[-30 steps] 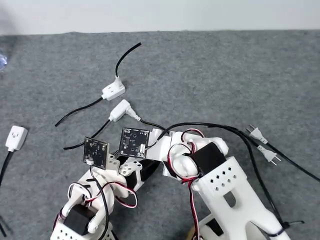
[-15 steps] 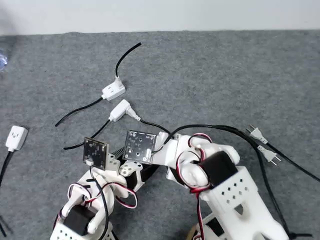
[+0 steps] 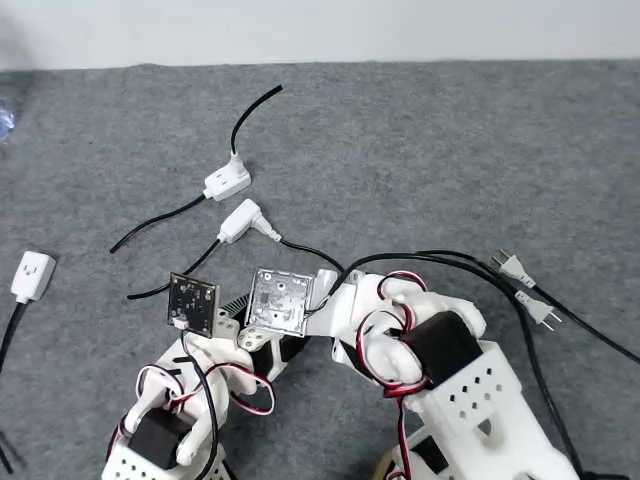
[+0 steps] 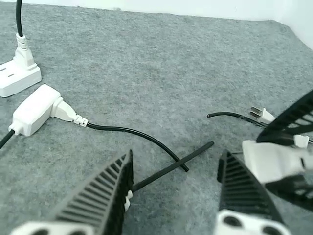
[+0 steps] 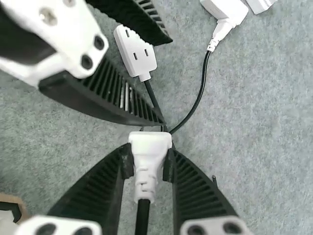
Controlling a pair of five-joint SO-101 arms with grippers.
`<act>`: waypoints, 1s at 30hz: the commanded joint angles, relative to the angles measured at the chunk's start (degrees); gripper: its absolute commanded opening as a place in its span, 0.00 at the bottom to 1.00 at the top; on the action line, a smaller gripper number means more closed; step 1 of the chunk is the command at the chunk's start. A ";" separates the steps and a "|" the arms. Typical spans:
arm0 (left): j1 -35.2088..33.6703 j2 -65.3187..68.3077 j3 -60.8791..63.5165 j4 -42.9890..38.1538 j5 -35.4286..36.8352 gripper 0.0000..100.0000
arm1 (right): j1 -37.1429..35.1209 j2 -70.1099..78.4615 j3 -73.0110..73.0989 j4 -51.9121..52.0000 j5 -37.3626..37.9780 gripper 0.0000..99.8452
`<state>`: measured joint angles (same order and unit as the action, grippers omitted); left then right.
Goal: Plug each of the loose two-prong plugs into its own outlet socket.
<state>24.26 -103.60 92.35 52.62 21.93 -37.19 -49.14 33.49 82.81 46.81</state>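
Desk [image 3: 450,150]: grey, felt-like covering with a fine fibrous texture; it spans the whole working area in the high view.
Back wall [image 3: 320,30]: plain white band along the desk's far edge, meeting the grey covering in a straight line.
Bluish object [image 3: 5,121]: small and pale, lying near the far corner and cut by the picture's edge; its kind cannot be told.
Tan patch [image 3: 383,466]: at the near edge, mostly hidden; its kind cannot be told.

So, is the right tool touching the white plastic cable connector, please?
Touching: right wrist view shows the right tool clamping both sides of the white plastic cable connector.
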 commanded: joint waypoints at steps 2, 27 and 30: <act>0.62 -0.79 0.40 0.09 -0.09 0.27 | -1.36 -0.92 -1.23 -3.03 -1.05 0.01; -26.20 -0.79 -5.41 14.07 -0.35 0.27 | 0.66 21.41 -17.14 -3.03 0.26 0.01; -36.22 -0.79 -5.05 17.58 -4.13 0.27 | -2.33 31.52 -24.09 -1.98 0.18 0.01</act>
<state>-0.88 -103.60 89.27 65.71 21.58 -37.10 -25.41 17.76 80.00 46.81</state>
